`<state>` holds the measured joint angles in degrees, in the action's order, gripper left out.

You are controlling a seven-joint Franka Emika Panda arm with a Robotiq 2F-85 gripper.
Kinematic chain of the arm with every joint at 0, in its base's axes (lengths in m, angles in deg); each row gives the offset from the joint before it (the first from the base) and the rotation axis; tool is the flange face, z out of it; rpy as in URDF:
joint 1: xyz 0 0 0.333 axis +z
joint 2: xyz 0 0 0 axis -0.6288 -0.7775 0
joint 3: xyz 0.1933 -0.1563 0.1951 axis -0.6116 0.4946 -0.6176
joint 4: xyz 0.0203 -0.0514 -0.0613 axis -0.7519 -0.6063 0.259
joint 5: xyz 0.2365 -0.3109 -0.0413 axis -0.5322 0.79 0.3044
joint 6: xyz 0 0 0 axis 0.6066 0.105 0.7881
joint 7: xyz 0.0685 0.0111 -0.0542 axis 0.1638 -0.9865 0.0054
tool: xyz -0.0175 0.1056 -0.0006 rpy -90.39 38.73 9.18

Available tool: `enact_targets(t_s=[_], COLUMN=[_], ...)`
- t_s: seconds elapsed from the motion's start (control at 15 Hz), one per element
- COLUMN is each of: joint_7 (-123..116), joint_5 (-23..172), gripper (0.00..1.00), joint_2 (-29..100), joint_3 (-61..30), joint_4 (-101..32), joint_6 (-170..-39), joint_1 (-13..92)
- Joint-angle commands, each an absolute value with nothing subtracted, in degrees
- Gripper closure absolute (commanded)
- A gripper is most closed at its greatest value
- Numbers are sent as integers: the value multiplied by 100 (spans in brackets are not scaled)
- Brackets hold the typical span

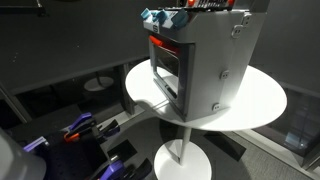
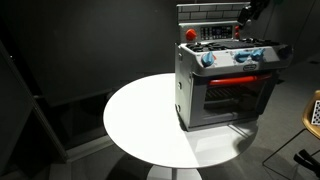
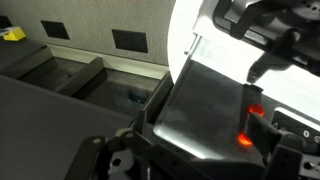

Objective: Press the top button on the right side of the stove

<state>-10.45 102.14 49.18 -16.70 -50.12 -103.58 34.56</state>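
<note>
A grey toy stove (image 1: 212,62) with a dark oven window stands on a round white table (image 1: 262,100); it also shows in an exterior view (image 2: 225,82). Its top carries blue knobs (image 2: 208,58) and a red knob (image 2: 190,33). My gripper (image 2: 245,13) hangs over the stove's back top corner and is mostly cut off at the frame edge. In the wrist view my gripper (image 3: 200,152) looks open, its fingers straddling a grey stove panel (image 3: 205,105). Two glowing red spots (image 3: 256,109) sit right beside one finger. Which button is which I cannot tell.
The table's white pedestal base (image 1: 182,162) stands on a dark floor. Blue and purple objects (image 1: 80,128) sit on my black mounting base near it. A dark wall lies behind the table (image 2: 140,110). A yellow item (image 3: 12,34) and dark rectangular patches show in the wrist view.
</note>
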Motion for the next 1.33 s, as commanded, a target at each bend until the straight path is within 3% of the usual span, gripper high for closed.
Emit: enact_targets(t_s=[0.0,1.27], joint_7=[-1168,-934], joint_5=[10318,9862], gripper=[0,0], joint_2=[4756,4811], joint_3=[-1599,-1616], joint_4=[-4760,-4670], joint_6=[-10331,-10011], joint_1=[3533,3618])
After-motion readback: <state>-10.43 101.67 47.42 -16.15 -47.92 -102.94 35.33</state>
